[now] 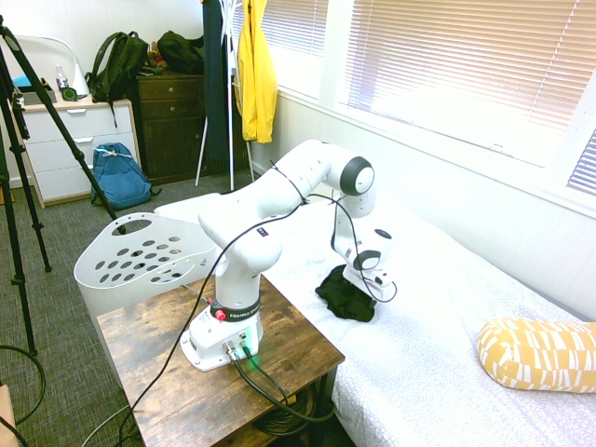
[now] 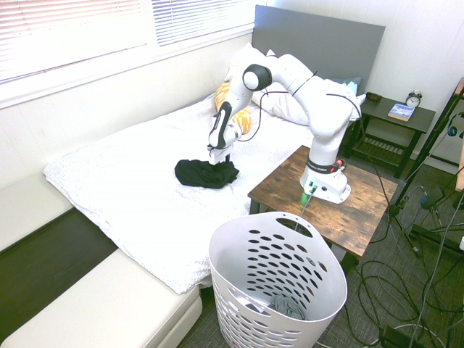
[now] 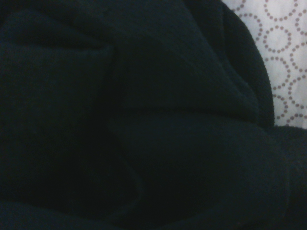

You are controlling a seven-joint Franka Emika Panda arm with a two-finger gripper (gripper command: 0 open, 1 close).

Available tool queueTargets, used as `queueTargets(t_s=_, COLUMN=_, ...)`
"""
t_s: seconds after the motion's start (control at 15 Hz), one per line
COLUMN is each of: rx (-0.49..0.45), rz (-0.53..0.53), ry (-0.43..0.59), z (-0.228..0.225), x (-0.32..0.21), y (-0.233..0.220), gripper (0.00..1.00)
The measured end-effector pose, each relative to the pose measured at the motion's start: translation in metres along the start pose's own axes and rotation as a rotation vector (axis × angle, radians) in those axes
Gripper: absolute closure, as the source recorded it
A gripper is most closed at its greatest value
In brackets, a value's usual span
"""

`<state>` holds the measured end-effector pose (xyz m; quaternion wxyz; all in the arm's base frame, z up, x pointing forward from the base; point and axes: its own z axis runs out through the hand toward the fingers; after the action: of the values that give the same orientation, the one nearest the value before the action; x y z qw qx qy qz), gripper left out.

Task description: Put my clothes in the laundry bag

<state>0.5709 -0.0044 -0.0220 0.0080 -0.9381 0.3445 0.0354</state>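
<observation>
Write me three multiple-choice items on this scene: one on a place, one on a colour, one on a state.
1. Where is the garment?
A. In the basket
B. On the bed
C. On the wooden table

2. What colour is the basket?
A. White
B. Blue
C. Yellow

3. In what state is the garment?
A. Folded in a neat square
B. Hanging from a hook
C. Lying in a crumpled heap

1: B, the second exterior view shows it on the bed's white cover.
2: A, its rim and holed sides are white in both exterior views.
3: C, the wrist view shows loose folds, and the exterior views an uneven black heap.
</observation>
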Motion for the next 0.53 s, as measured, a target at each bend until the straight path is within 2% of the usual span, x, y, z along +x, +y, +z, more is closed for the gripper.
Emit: queueTargets(t_s=0.53, rx=0.026, rz=0.008, ry=-0.010, z=-0.0082, x=0.0058, y=0.0104, gripper=1.00)
